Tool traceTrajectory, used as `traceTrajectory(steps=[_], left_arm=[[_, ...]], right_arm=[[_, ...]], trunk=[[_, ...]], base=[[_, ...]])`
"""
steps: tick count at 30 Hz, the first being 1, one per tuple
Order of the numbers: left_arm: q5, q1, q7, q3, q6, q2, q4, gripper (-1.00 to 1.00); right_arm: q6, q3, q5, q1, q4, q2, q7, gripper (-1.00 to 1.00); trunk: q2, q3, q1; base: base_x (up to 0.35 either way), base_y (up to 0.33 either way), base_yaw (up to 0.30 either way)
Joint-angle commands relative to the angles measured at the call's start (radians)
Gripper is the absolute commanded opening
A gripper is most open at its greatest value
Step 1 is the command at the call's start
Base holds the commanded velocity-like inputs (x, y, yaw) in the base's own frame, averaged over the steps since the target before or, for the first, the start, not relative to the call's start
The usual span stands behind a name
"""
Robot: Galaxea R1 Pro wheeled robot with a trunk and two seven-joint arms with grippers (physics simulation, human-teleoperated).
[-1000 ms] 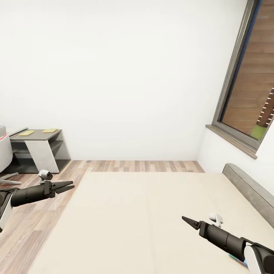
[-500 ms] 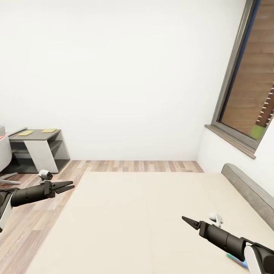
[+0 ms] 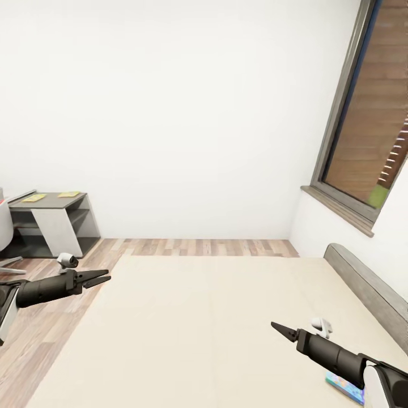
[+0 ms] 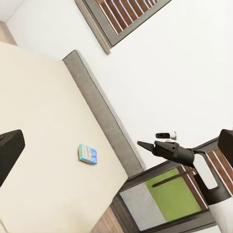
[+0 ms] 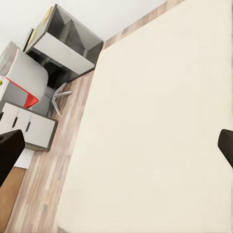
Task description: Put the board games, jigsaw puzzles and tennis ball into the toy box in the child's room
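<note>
One flat blue bright-printed board game (image 4: 88, 154) on beige bed (image 3: 215, 317); both claws wide open, empty

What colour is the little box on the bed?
Blue with bright print; the board game shows best in the left wrist view.

Both arms are showing as matte black cylindrical forearms, each widening back into a glossy white shell with a thin black seam. The left black two-fingered gripper (image 3: 93, 278) is ending in slim tapered fingers with pointed tips; the right black pointed gripper (image 3: 281, 330) is narrowing to a sharp wedge. Each wrist is carrying a small white rounded camera pod with a dark lens.
</note>
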Motion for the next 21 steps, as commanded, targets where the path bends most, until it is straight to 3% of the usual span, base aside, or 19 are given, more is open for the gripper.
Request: traceTrajectory(steps=[1,21], left_arm=[[-0.001,-0.001,-0.004,0.000,0.011,0.000,0.000,1.00],[-0.001,-0.001,-0.004,-0.008,0.011,0.000,0.000,1.00]], right_arm=[[0.004,-0.001,0.001,-0.001,0.000,0.000,0.004,1.00],[0.007,-0.002,0.001,-0.001,0.000,-0.004,0.003,1.00]], trunk=[[-0.002,-0.002,0.001],[-0.002,-0.002,0.001]], base=[[0.000,-0.164,0.000],[0.000,-0.165,0.000]])
